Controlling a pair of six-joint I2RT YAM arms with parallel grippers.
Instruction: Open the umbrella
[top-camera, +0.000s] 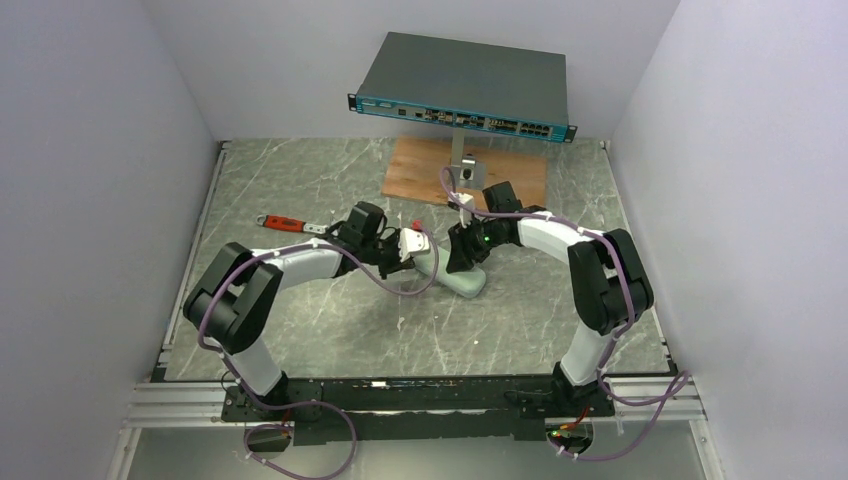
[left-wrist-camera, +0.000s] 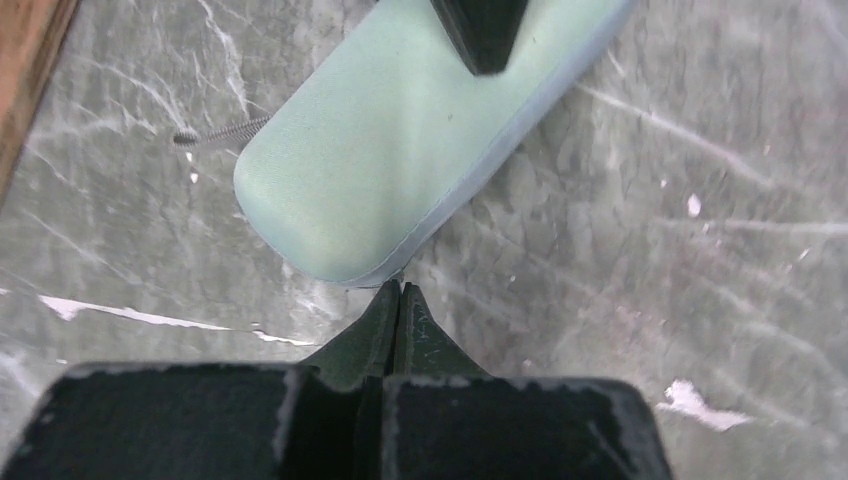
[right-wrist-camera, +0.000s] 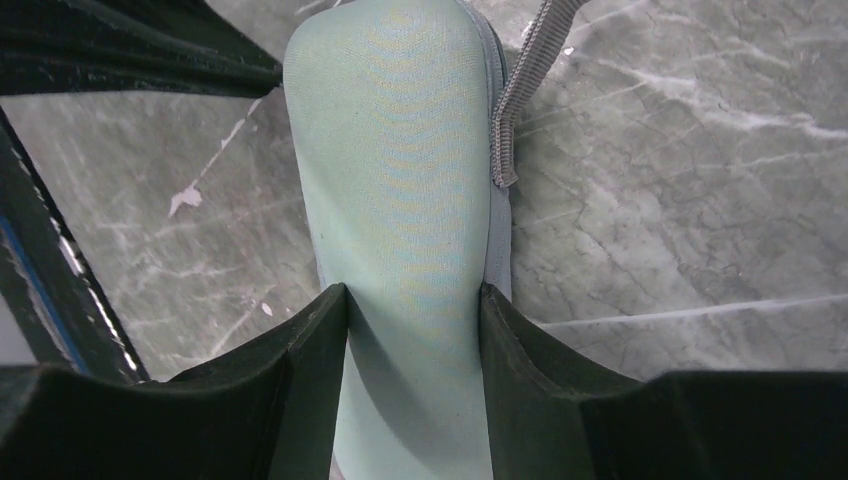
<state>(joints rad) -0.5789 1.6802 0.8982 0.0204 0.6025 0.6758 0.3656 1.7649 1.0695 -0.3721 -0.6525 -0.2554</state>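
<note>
Right gripper (right-wrist-camera: 413, 296) clamps mint-green case (right-wrist-camera: 400, 150) across its width, long axis running straight ahead; left gripper (left-wrist-camera: 399, 290), fingers pressed together, touches its end; umbrella unseen.

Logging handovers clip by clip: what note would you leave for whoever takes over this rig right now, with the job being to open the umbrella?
Grippers: the left pincer is shut, with its tips at the seam on one rounded end of the mint-green case. Whether it pinches anything there cannot be seen. The right pincer is shut on the case, one finger on each side.
Things: the case lies on the table and looks closed, its grey strap loose beside it.
Done: the case is held.
Left: no umbrella is in view, so nothing has been opened yet.
</note>
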